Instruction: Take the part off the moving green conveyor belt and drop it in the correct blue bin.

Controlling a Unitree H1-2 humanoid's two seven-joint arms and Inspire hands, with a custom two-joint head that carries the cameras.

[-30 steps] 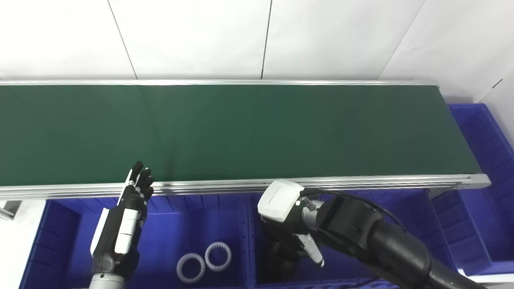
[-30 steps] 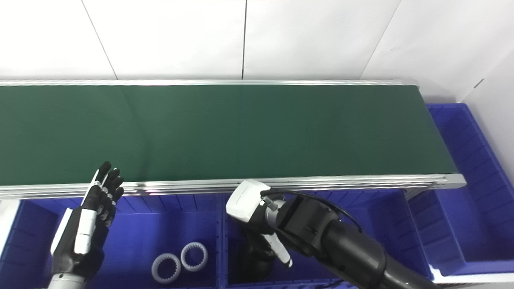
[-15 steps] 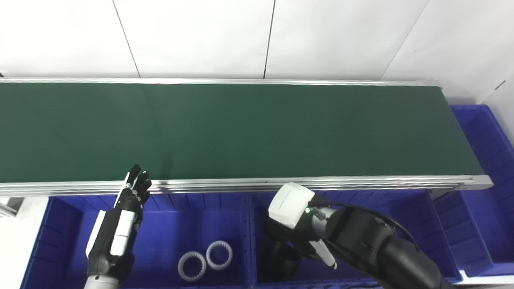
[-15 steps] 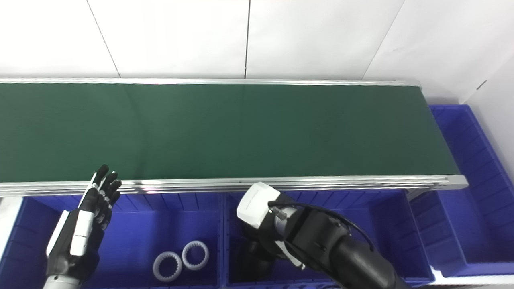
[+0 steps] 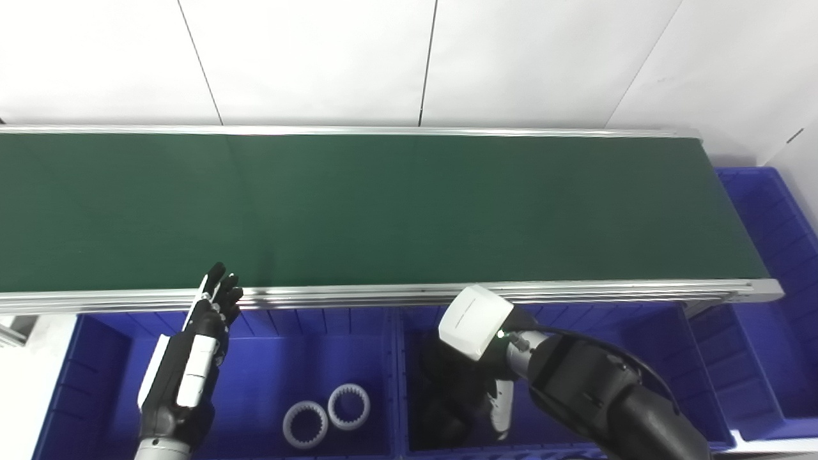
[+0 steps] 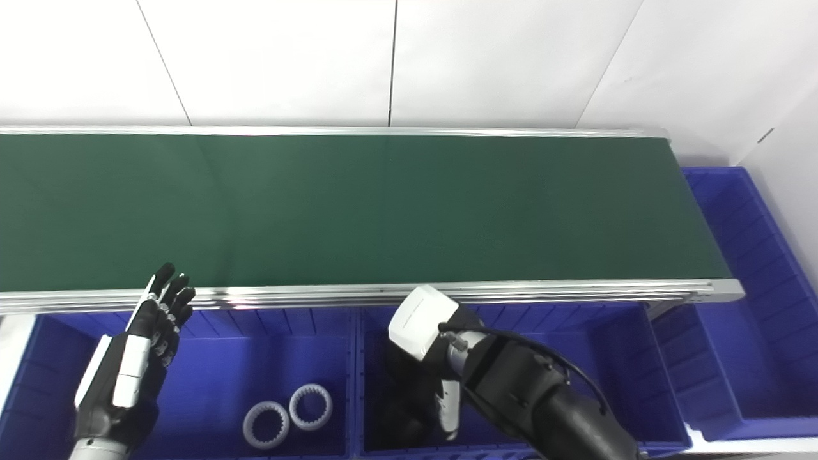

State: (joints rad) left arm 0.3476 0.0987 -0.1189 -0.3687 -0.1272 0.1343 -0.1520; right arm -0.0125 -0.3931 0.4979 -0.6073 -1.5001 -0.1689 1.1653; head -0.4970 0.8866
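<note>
Beside two white gear rings (image 5: 326,414), the left hand (image 5: 192,358) hangs released; right hand (image 5: 476,390) state unclear.

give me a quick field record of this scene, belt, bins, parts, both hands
conveyor belt: green, no part visible on it
left bin: blue, holds two white toothed rings lying flat side by side
middle bin: blue, right hand inside
far right bin: blue, at the belt's end, no part seen
left hand: open, fingers pointing up, over the left bin
right hand: pointing down into the middle bin, grip cannot be told
</note>
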